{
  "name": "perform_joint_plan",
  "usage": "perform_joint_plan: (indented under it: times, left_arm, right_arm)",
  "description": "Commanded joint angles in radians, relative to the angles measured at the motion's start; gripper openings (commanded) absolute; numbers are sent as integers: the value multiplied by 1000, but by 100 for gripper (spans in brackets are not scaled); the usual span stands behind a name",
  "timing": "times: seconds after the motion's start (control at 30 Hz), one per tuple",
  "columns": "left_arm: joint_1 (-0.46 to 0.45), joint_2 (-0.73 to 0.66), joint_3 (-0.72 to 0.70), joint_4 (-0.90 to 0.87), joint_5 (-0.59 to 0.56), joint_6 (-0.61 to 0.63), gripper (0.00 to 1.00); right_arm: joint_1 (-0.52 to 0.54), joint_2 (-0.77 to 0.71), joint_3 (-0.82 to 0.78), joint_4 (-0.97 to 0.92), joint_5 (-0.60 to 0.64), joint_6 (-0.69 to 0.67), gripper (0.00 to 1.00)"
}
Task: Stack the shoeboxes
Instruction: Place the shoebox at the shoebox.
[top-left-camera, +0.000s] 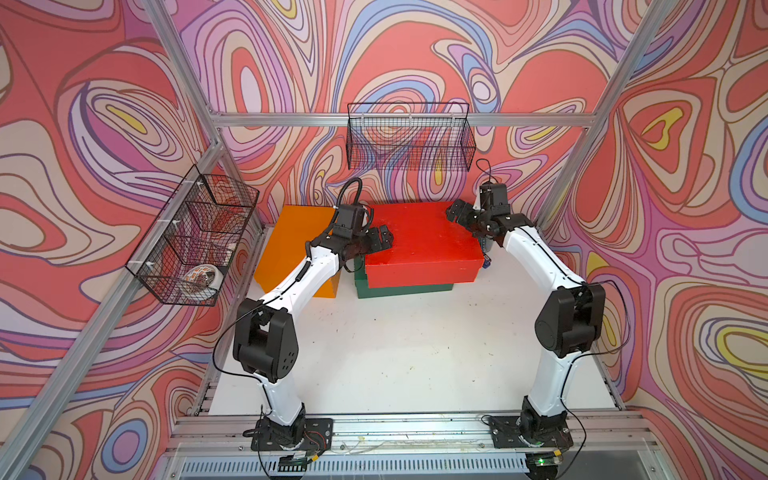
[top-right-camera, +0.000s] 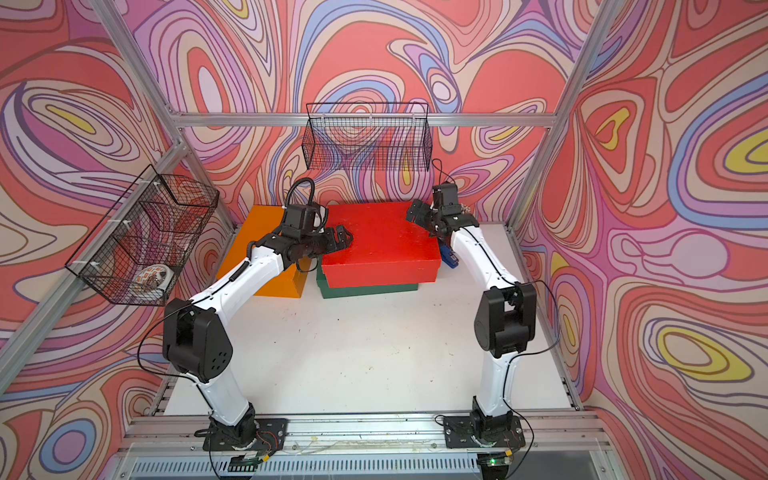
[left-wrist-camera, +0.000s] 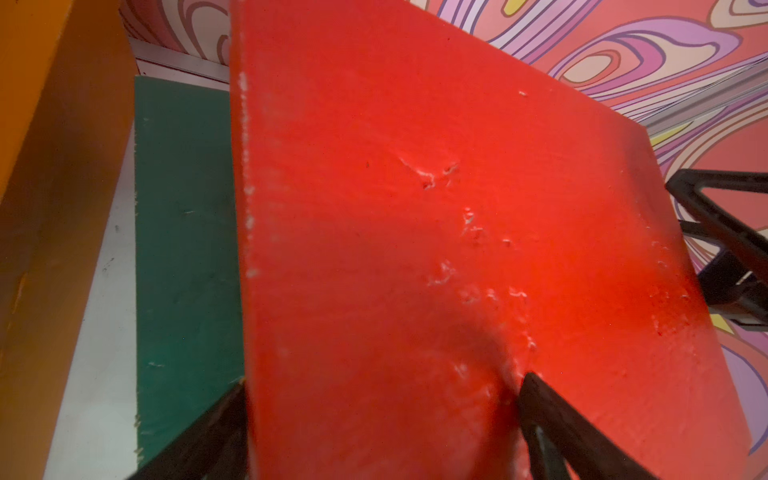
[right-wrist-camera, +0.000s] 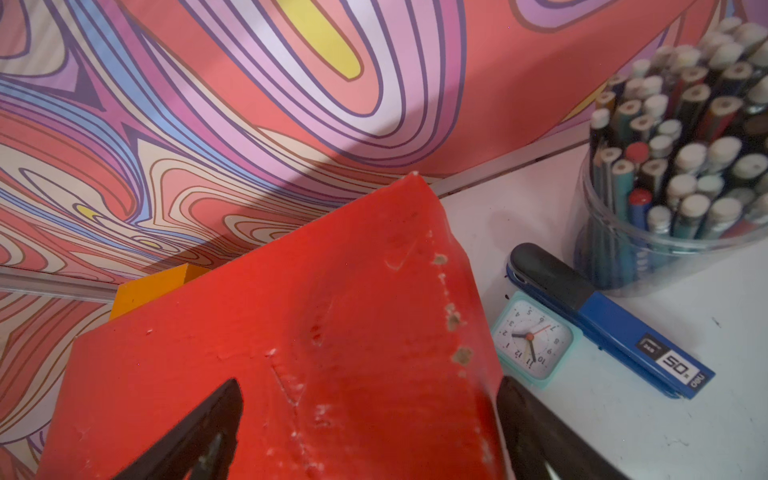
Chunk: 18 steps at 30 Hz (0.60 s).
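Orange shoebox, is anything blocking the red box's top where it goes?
Only the open grippers: left gripper at the red shoebox's left end, right gripper at its far right corner. The lid is otherwise bare.

Top views look down from front; wrist views closely share red shoebox (left-wrist-camera: 415, 249).

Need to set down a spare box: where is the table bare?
Bare: the table from the green box to the front rail. Crowded: the rear corner right of the red box, with pencil cup, stapler and clock. Only a narrow strip separates orange box and green box.
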Motion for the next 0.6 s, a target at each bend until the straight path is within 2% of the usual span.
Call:
perform_joint_plan:
  times: [0.0,0.1,0.37,0.47,0.57]
  left_arm:
    - [10,-54,-29,-134,-41,34,97]
    - [14,-106,-33,-159,-77,43,100]
    - [30,-225,-68,-190,-132,53,100]
    - [28,-321,-138,-144,-80,58,100]
    - [29,-467,-287,-7,31,59,100]
  right_arm:
    - [15,10,47,-64,-5,-6,98]
    - [10,-15,72,-78,2,-25,98]
    - [-37,-62,67,-101,-10,-35,98]
    - [-50,-140,-12,-87,-8,-37,98]
    - [-52,-266,-129,-47,-8,-46,98]
